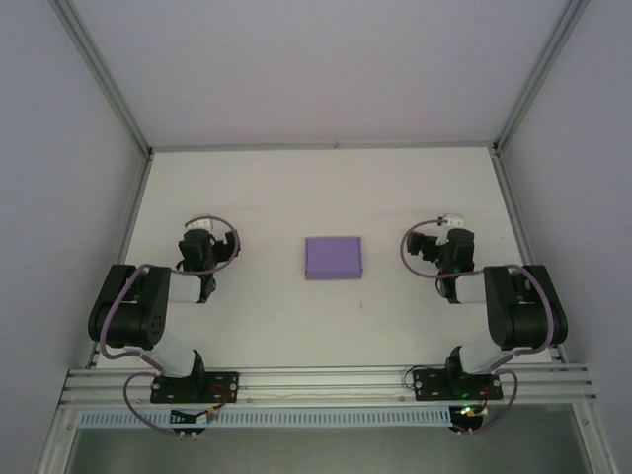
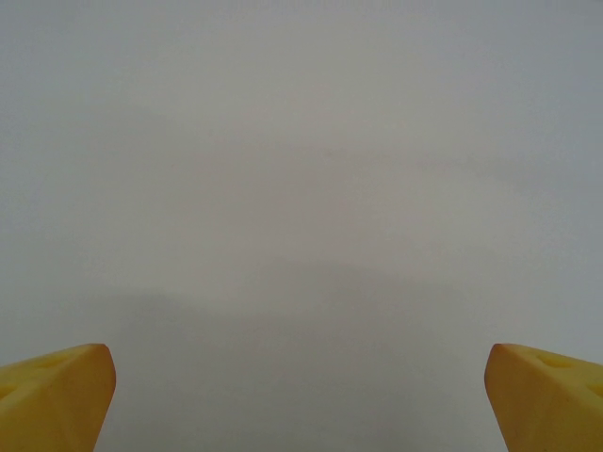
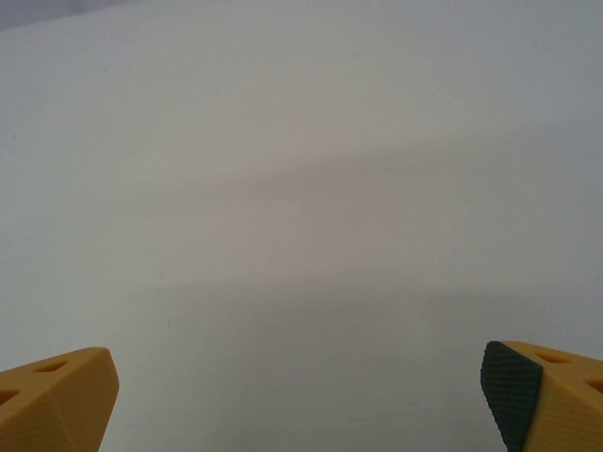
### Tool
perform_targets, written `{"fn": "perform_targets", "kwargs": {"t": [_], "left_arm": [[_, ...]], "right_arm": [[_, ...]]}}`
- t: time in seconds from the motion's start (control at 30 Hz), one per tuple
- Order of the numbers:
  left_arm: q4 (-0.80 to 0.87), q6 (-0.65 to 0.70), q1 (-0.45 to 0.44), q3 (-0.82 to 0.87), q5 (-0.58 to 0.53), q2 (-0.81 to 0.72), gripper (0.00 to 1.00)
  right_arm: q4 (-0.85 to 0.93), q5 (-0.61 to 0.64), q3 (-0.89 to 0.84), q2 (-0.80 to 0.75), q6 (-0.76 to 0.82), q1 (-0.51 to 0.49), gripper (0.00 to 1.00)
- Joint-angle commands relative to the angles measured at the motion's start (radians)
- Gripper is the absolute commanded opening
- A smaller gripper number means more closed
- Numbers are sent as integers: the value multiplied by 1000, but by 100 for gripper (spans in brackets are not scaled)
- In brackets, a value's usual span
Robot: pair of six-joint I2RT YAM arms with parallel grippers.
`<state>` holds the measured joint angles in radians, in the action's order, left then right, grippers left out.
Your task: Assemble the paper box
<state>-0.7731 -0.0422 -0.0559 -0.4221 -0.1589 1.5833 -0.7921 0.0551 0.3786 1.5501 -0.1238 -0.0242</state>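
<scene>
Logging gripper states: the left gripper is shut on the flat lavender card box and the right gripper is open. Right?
No: the left gripper is open; the top external view shows the flat lavender card box lying alone on the white table between the arms. The right gripper is open.

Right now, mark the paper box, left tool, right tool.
paper box (image 1: 333,258): top external view, middle of its top face.
left tool (image 2: 301,400): left wrist view, midway between fingertips.
right tool (image 3: 301,400): right wrist view, midway between fingertips.

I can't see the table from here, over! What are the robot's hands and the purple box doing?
Left gripper open, empty. Right gripper open, empty. Paper box lies on table between both grippers, untouched. Nothing in the way.
</scene>
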Motion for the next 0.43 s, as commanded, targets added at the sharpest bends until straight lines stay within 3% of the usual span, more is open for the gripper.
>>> {"fn": "perform_targets", "kwargs": {"t": [0.0, 0.4], "left_arm": [[-83, 28, 1, 4, 33, 0, 100], [-83, 27, -1, 6, 34, -2, 100]], "right_arm": [[-114, -27, 18, 4, -20, 8, 100], [-105, -60, 21, 1, -10, 9, 100]]}}
